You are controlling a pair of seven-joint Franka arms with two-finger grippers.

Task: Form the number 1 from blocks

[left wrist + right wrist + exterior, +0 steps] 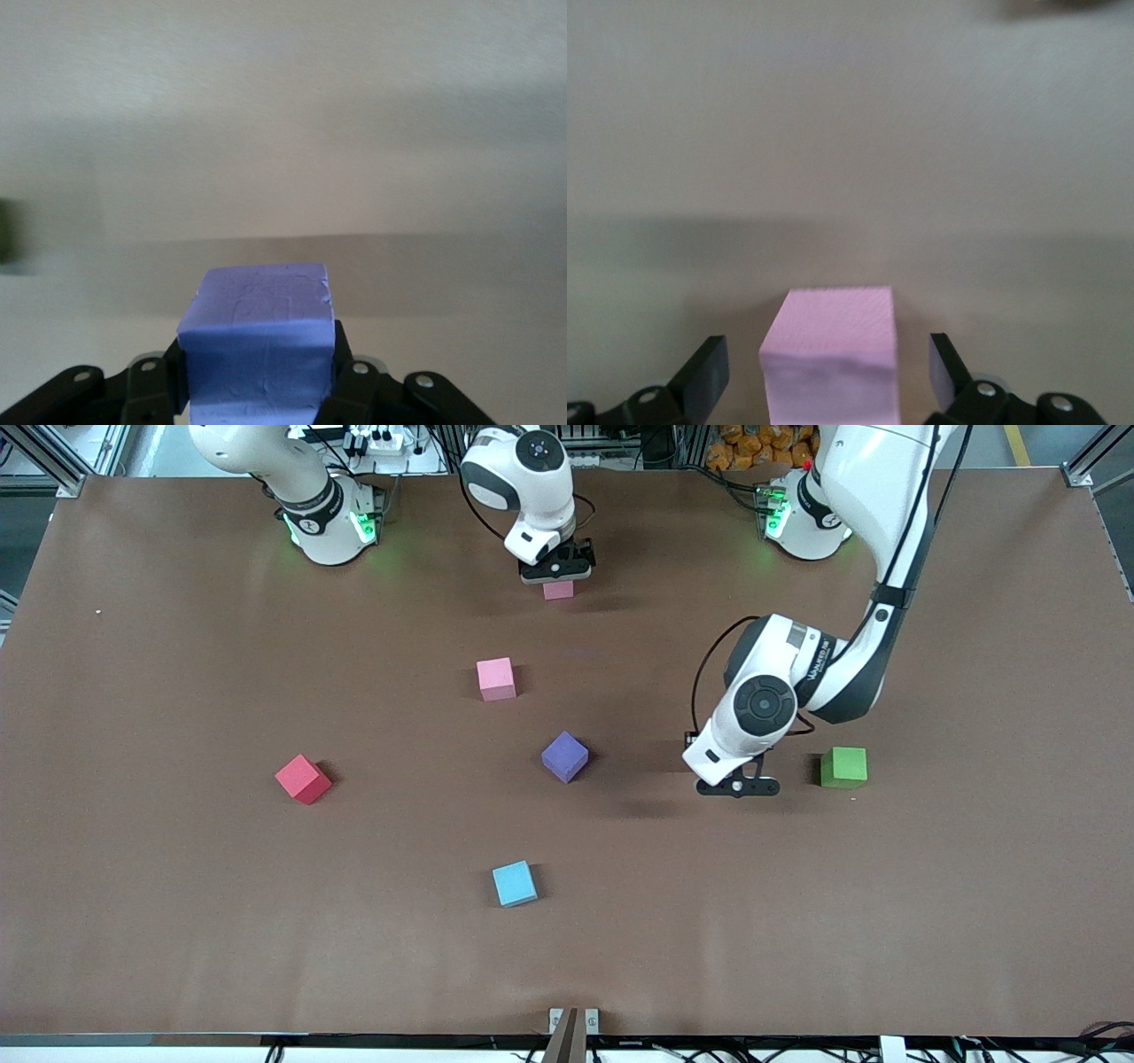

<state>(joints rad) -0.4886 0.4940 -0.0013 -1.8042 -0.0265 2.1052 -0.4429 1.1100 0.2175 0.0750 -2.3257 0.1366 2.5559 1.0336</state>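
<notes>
jaws of the right gripper (824, 372) stand wide around a pink block (829, 354) on the table (177, 921) near the bases; left gripper (257, 390) clamps a purple block (257, 341) beside the green cube (843, 767).

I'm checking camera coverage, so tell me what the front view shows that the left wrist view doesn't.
Only the front view: the right gripper open over a pink block, another pink block, a purple block on the table, plus red and light blue cubes. Only the left wrist view: a purple block clamped in the left gripper. Both: the left gripper and the brown table.
</notes>
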